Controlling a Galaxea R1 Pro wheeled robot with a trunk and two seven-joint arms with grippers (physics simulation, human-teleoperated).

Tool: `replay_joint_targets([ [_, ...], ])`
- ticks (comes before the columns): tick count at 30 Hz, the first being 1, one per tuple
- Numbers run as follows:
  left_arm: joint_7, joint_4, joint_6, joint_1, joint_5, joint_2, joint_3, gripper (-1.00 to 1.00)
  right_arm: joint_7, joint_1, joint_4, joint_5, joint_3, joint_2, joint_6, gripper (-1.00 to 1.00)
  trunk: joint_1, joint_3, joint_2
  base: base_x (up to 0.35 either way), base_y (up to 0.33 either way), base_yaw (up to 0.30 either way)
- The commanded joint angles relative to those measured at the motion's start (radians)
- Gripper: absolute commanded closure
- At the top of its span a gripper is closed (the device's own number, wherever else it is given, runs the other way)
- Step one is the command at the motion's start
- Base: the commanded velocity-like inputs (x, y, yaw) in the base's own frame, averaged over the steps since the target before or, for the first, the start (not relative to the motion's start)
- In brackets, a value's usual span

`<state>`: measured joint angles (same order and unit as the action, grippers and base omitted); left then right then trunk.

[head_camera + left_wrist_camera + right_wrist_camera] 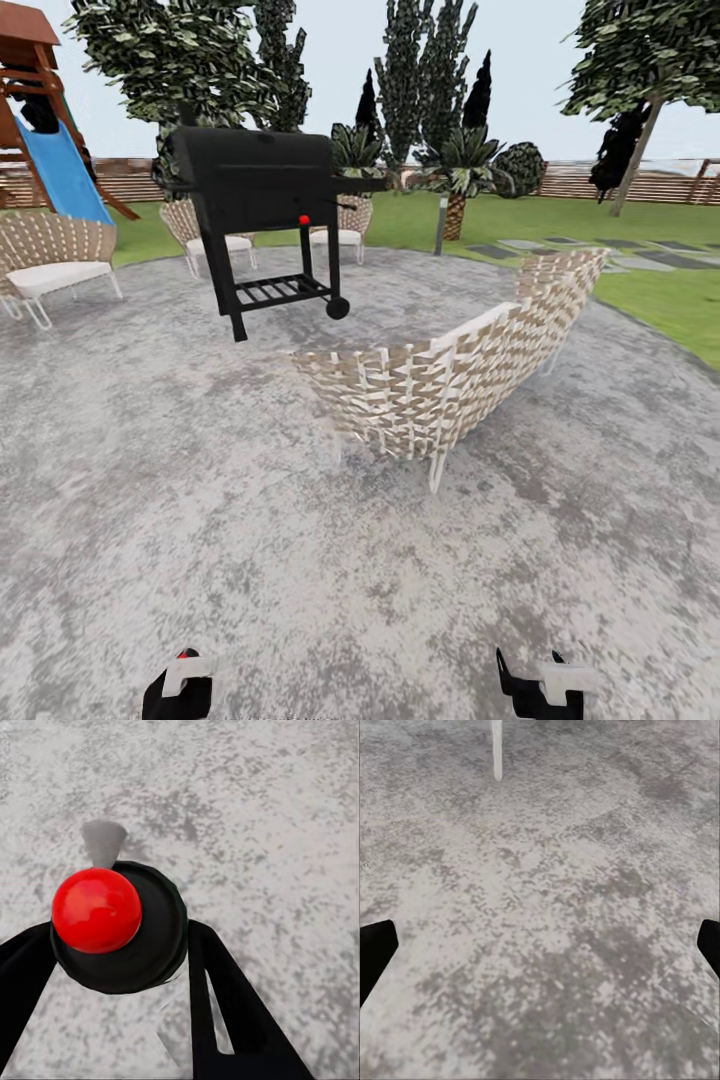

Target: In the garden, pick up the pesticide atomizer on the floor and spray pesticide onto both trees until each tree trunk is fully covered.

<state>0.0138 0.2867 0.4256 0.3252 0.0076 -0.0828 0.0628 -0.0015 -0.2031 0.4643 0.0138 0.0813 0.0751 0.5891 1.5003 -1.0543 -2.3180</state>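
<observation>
While the left hand grips the pesticide atomizer over grey paving, the right hand gapes wide.

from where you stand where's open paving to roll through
Bare grey paving runs ahead between the wicker sofa and the white chair. It is crowded farther on, around the black grill and the chairs behind it.

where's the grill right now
In the head view the black grill stands on the grey paving, left of centre and beyond the woven sofa, with woven chairs to its left and behind it.
</observation>
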Motion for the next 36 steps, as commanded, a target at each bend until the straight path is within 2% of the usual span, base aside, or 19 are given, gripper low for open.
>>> replay_joint_targets([
  [1,0.0,0.0,0.0,0.0,0.0,0.0,0.0,1.0,0.0,0.0,0.0,0.0,0.0,0.0,0.0,-1.0,0.0,-0.001,0.0,0.0,0.306,0.248],
  [19,0.001,0.0,-0.001,0.0,0.0,-0.001,0.001,1.0,0.003,0.001,0.0,0.001,0.0,0.003,0.0,-1.0,0.0,-0.002,0.0,0.06,0.306,0.028],
  [36,0.002,0.0,-0.001,0.0,0.0,-0.002,0.001,1.0,0.002,0.0,0.0,0.0,0.001,0.005,0.0,-1.0,0.0,-0.002,0.0,0.175,0.299,0.0],
])
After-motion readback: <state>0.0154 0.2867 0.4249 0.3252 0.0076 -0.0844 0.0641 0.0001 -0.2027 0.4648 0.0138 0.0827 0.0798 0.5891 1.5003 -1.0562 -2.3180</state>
